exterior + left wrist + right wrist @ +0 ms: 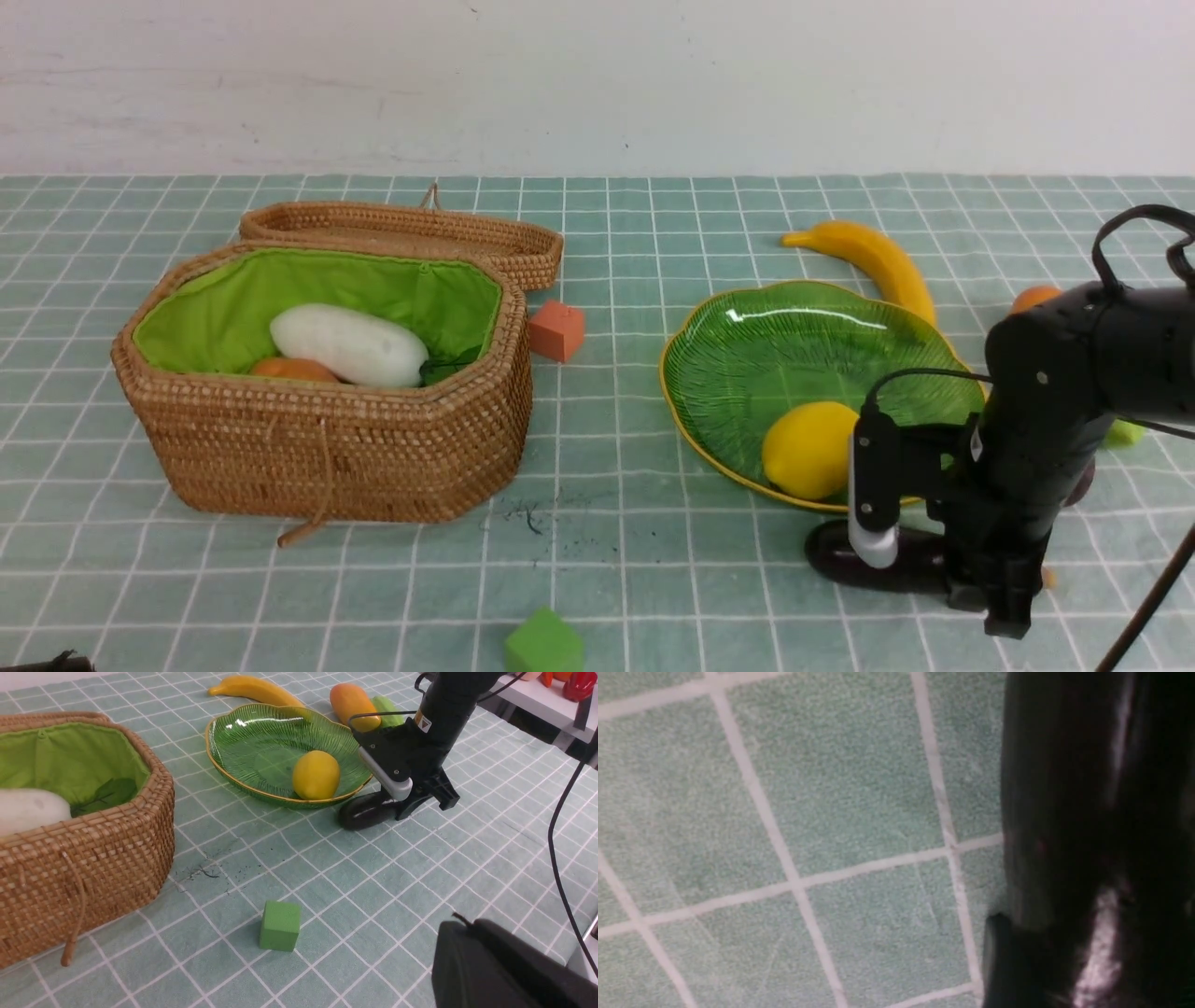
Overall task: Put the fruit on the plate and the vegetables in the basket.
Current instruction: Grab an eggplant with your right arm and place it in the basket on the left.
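right gripper (1006, 597) down at the eggplant (845, 558), lying on the cloth (653, 560) just in front of the plate (738, 373); can't tell if it's gripping; left gripper (472, 947) closed up; lemon (808, 450) sits on the plate; radish (350, 345) and potato (291, 370) in the basket (327, 448)

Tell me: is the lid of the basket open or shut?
Open. The lid lies folded back behind the basket, and the white radish inside shows.
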### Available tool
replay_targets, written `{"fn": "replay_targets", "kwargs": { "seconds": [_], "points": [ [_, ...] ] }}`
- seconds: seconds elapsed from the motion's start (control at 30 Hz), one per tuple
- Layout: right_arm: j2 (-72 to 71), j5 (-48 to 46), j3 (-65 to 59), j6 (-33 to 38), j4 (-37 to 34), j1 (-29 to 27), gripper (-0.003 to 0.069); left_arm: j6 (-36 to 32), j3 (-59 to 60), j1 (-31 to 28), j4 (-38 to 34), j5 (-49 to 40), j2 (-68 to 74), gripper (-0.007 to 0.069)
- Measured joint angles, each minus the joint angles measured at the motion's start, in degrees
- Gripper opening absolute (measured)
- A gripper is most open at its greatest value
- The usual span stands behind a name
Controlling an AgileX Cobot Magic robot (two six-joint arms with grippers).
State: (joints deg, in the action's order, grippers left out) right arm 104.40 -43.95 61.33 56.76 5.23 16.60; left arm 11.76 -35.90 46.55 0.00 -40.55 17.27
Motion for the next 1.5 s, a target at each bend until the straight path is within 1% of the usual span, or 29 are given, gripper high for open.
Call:
{"fn": "replay_targets", "kwargs": {
  "seconds": [0.13,0.2,0.27,0.3,0.33,0.37,0.4,0.43,0.57,0.7,0.8,1.33,1.43,1.5],
  "points": [
    [-0.3,-2.1,0.0,0.0,-0.3,0.0,0.033,0.0,0.0,0.0,0.0,0.0,0.0,-0.0013],
    [-2.0,-5.9,-0.1,0.0,-1.0,0.4,0.033,0.0,0.0,0.0,0.0,0.0,0.0,-0.0013],
    [-3.2,-7.3,-0.2,-0.1,-1.6,0.7,0.033,0.0,0.0,0.0,0.0,0.0,0.0,-0.0013],
    [-4.8,-8.7,-0.2,-0.5,-2.5,1.2,0.033,0.0,0.0,0.0,0.0,0.0,0.0,-0.0013],
    [-7.8,-10.5,-0.2,-1.7,-5.2,2.6,0.033,0.0,0.0,0.0,0.0,0.0,0.0,-0.0013],
    [-8.6,-10.9,-0.2,-2.0,-5.2,2.8,0.033,0.0,0.0,0.0,0.0,0.0,0.0,-0.0013],
    [-9.9,-11.3,-0.2,-2.6,-6.8,3.7,0.033,0.0,0.0,0.0,0.0,0.0,0.0,-0.0013],
    [-13.9,-11.7,-0.2,-5.1,-9.1,5.7,0.033,0.0,0.0,0.0,0.3,0.0,0.0,-0.0013],
    [-20.6,-11.5,1.5,-13.4,-11.7,10.8,0.033,-0.1,0.0,0.0,0.0,0.0,0.0,-0.0013],
    [-23.1,-11.4,4.9,-18.5,-12.1,12.8,0.033,-0.2,0.0,0.0,0.3,-0.1,0.0,-0.0013],
    [-23.2,-11.4,6.2,-20.0,-11.9,13.0,0.033,-0.2,0.0,0.0,0.3,-0.3,0.0,-0.0013],
    [-23.2,-11.4,6.4,-20.8,-11.2,13.0,0.033,-0.2,0.0,0.0,0.3,-0.4,0.0,-0.0013],
    [-23.2,-11.3,6.4,-21.9,-11.2,13.0,0.033,-0.2,0.0,0.0,0.0,0.7,0.0,-0.0013],
    [-23.2,-10.0,6.4,-23.8,-11.5,13.0,0.033,-0.2,0.0,0.0,0.3,3.5,0.0,-0.0013]
  ]
}}
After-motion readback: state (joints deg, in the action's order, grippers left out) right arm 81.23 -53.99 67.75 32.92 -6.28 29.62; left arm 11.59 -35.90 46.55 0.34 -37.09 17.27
